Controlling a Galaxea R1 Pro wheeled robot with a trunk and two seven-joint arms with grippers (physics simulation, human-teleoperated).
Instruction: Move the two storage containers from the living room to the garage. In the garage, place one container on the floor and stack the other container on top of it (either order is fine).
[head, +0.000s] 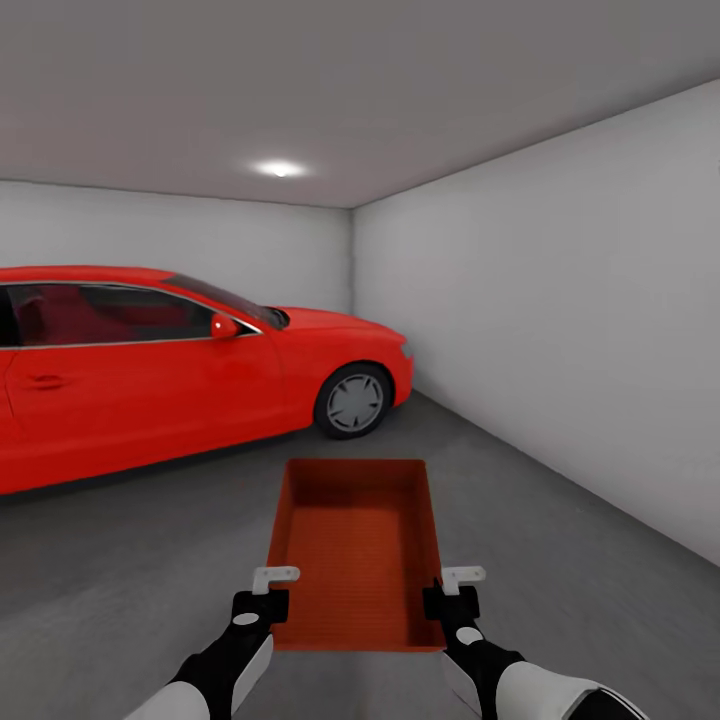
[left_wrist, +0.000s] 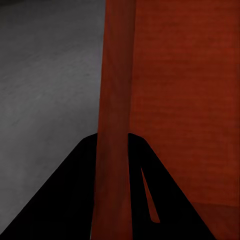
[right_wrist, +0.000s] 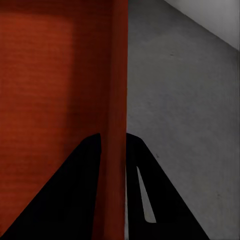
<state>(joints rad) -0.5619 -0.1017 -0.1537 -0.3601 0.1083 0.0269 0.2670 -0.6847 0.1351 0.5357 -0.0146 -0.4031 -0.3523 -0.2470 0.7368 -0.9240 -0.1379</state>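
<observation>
The orange-red storage container (head: 355, 545) is held out low in front of the robot, over the dark grey garage floor (head: 560, 540). The left gripper (head: 262, 600) pinches its left wall and the right gripper (head: 452, 598) its right wall. A red car (head: 170, 360) stands ahead to the left, the white wall (head: 560, 300) near on the right.

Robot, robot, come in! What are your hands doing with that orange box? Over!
Left gripper and right gripper each clamped on a side wall of the storage container. In the garage, grey floor ahead. Red car to the left, not in the way.
</observation>
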